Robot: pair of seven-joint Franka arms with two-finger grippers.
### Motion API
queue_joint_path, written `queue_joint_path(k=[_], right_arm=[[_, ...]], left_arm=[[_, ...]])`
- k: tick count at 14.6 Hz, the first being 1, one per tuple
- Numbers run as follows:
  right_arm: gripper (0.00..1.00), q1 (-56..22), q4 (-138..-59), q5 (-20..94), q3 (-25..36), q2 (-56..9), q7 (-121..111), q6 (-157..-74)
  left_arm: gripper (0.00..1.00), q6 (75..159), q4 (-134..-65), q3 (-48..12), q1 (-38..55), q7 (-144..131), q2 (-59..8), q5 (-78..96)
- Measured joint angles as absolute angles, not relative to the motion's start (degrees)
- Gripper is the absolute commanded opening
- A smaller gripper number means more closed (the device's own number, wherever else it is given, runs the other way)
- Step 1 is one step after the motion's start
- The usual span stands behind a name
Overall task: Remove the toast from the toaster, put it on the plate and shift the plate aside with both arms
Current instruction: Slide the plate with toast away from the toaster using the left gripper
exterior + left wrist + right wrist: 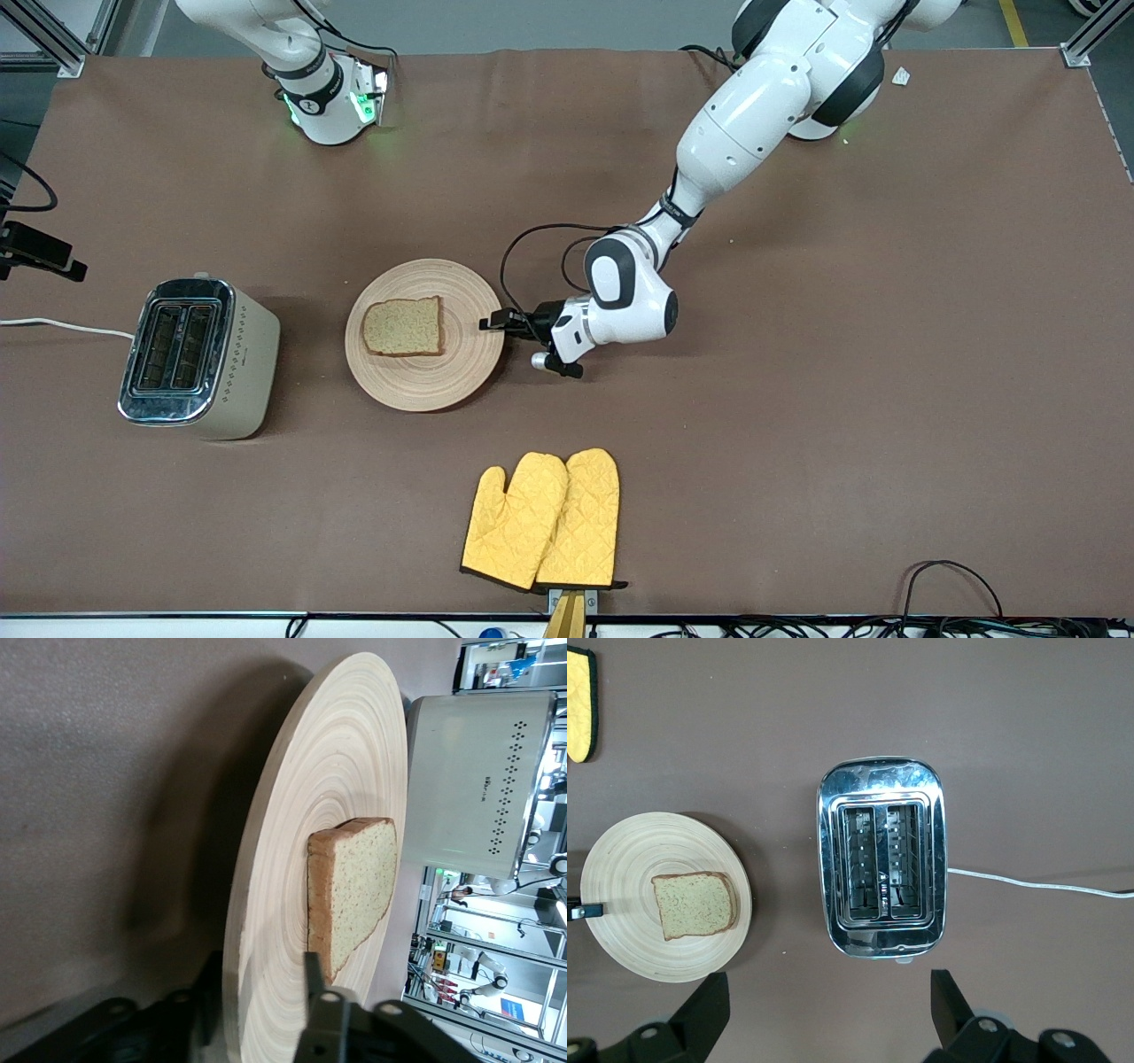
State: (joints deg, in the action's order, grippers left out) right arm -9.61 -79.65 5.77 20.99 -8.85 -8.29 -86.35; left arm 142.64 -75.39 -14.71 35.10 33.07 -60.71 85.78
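The left claw (498,322) sits at the plate (423,381) rim on the side toward the left arm's end of the counter (797,399), closing on that edge — one finger (312,979) lies on top of the wood in the left wrist view, the other under it. The toast (404,326) lies flat on the plate, just past the claw's tips. The right claw (824,1010) shows at the front view's left edge and in its own wrist view — hanging released, high over the toaster (881,858), whose two empty slots that view looks straight into. Yellow oven mitts (542,520) lie nearer the front camera than the left claw.
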Motion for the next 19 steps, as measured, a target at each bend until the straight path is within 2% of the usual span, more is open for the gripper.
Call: queue_joint_path(k=[4,7,11,15,19], right_arm=[[1.0,-6.1,-79.7,5.8,17.1,-9.1,-9.5,-86.3],[1.0,-6.1,-79.7,5.7,16.3,-9.1,-9.5,-86.3],[1.0,-6.6,-79.7,5.7,15.7,-9.1,-9.5,-86.3],[1.0,-7.0,-79.7,5.7,15.5,-9.1,-9.5,-86.3],[1.0,-7.5,-79.7,5.7,15.5,-9.1,-9.5,-86.3]], left_arm=[[0.0,143.2,-74.2,-13.9,35.1,34.8,-60.5,85.1],[0.0,141.4,-72.8,-10.8,33.5,27.2,-57.6,74.8],[0.0,121.6,-71.9,-10.0,20.6,21.4,-54.0,65.5],[0.0,101.9,-70.1,-9.6,4.9,22.4,-53.2,60.4],[0.0,89.4,-69.8,-9.4,-9.3,32.4,-53.3,52.5]])
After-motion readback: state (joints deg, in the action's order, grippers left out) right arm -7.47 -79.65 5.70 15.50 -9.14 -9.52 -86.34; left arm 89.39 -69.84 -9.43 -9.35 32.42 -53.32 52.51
